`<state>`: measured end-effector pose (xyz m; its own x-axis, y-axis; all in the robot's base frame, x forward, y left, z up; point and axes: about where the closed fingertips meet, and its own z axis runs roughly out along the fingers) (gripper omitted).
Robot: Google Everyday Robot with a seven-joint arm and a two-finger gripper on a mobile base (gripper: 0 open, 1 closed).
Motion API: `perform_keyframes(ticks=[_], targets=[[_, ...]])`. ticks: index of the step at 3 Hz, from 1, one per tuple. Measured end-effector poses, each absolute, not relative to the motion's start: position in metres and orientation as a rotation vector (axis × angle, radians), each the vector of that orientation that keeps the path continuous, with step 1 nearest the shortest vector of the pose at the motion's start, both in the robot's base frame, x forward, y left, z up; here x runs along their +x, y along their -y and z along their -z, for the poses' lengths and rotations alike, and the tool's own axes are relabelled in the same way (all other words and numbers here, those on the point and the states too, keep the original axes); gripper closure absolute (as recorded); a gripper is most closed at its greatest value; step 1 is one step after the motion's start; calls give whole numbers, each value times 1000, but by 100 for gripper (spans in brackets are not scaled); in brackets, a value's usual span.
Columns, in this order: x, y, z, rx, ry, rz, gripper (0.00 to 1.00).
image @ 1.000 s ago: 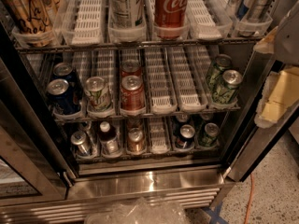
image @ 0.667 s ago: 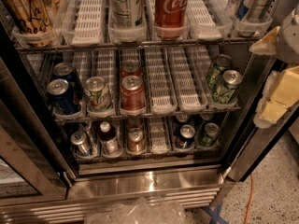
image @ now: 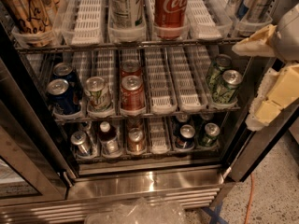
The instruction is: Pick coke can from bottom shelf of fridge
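While the coke can is left standing in the middle lane of the fridge, one shelf up from the lowest, with a copper-brown can below it, the gripper has been brought a bit further in from the right. Its fingers are held apart, with nothing between. The can is not reached yet.

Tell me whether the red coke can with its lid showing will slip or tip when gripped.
Coke can looks smooth, rigid metal, probably slippery; upright in its narrow lane, likely won't tip. Gripper hangs right, outside the fridge.
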<state>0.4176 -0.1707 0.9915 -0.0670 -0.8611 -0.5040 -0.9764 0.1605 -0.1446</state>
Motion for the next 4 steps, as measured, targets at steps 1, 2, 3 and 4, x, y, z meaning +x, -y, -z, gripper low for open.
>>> perform_keyframes(ticks=[1, 2, 3, 4], targets=[[418, 163, -981, -1763, -1955, -358, 0], [412, 127, -963, -1752, -1932, -491, 0], [412, 127, -963, -1752, -1932, -491, 0], [404, 106, -949, -1774, -1896, -565, 0]])
